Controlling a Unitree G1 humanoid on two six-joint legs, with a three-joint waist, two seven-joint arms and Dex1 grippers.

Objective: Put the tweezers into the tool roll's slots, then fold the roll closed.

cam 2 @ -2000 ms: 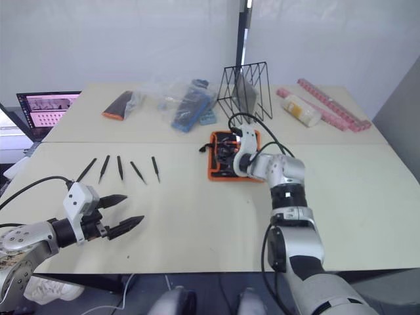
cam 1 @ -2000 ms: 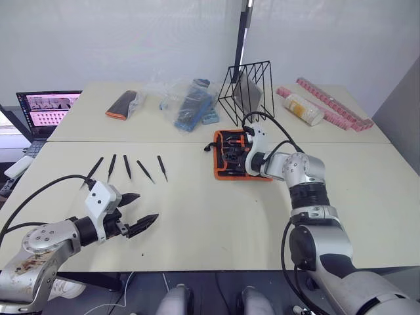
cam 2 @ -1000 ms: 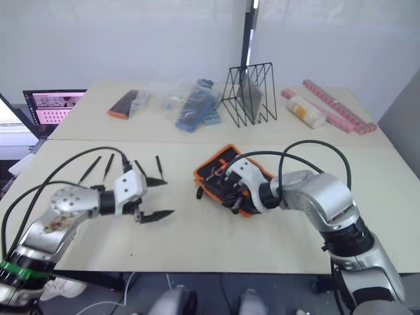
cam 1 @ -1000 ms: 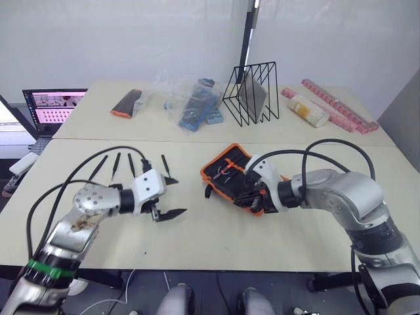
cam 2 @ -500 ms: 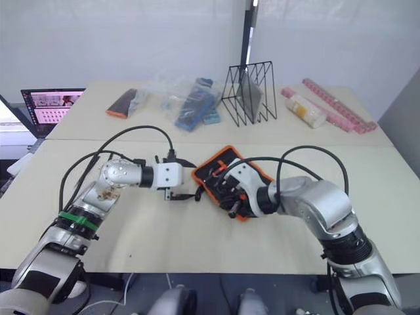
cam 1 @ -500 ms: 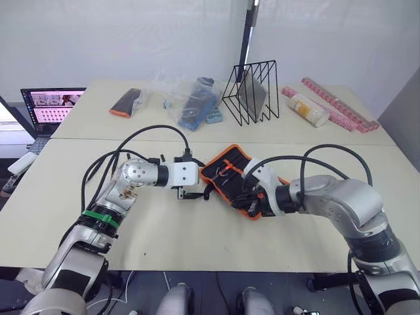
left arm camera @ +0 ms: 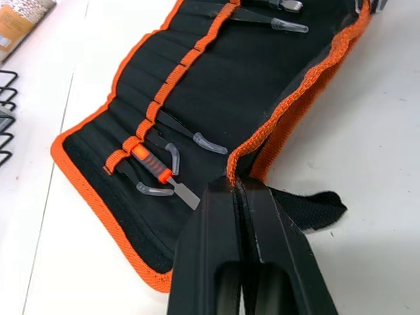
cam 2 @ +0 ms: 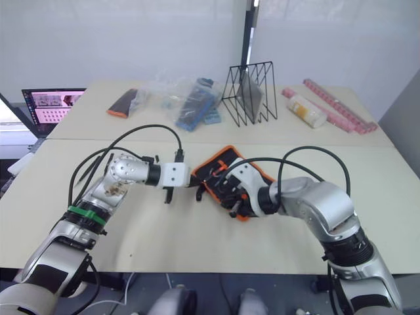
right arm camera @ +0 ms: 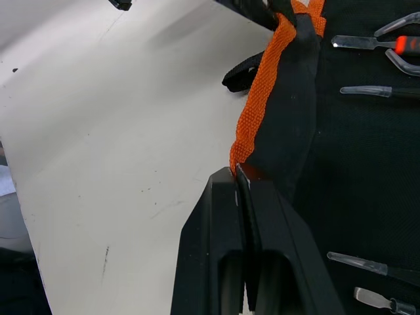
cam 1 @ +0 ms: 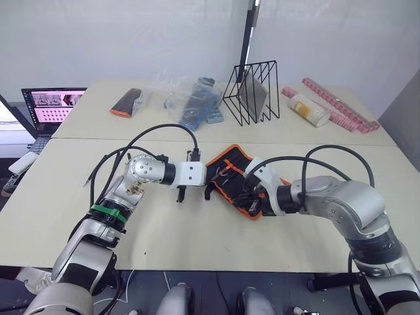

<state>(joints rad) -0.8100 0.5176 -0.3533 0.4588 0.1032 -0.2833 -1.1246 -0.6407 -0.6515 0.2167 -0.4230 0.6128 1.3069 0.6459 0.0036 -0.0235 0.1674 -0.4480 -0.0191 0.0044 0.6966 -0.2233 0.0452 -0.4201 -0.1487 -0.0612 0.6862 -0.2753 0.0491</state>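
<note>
The tool roll (cam 1: 231, 172) lies open and slightly rumpled at the table's middle, black with orange trim. Slim tools with clear tip caps (left arm camera: 197, 139) sit in its slots, and its black strap (left arm camera: 307, 206) trails onto the table. My left gripper (cam 1: 207, 177) is at the roll's left edge, shut on the orange trim (left arm camera: 275, 125). At the near edge my right gripper (cam 1: 254, 197) is shut on the trim too (right arm camera: 259, 111). The tweezers are hidden behind my left arm.
A black wire rack (cam 1: 249, 92) stands at the back centre, beside a clear bag of blue items (cam 1: 193, 105). A small black-and-orange pouch (cam 1: 126, 103) and a laptop (cam 1: 56, 105) are at the back left. Pink strips (cam 1: 338, 105) and a pale tube (cam 1: 307, 110) are at the back right.
My left gripper has swung right from the table's left side to the roll's edge and shut on the trim. The right gripper keeps its hold on the roll.
</note>
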